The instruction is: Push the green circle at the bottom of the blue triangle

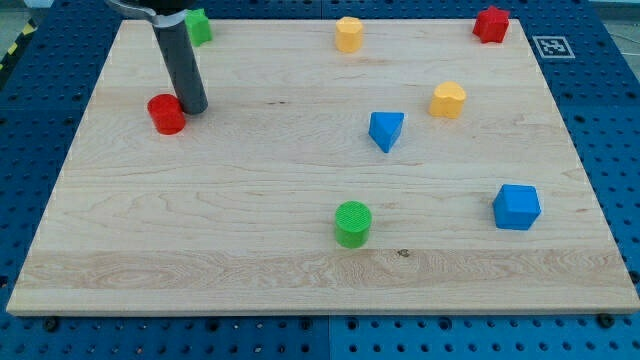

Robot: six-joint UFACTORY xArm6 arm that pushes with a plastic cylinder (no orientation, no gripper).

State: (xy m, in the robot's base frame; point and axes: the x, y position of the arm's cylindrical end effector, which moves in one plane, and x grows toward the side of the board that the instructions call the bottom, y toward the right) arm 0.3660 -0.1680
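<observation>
The green circle (352, 222) lies near the view's bottom middle of the wooden board (250, 210). The blue triangle (386, 130) lies above it and slightly to the right, well apart. My tip (193, 107) rests at the view's upper left, right beside a red circle (167, 114), on that block's right side. The tip is far to the left of both the green circle and the blue triangle.
A green block (198, 26) sits at the top left behind the rod. A yellow block (348, 34) is at top middle, a red star-like block (491, 24) at top right, a yellow heart-like block (448, 100) right of the triangle, a blue cube (516, 207) at right.
</observation>
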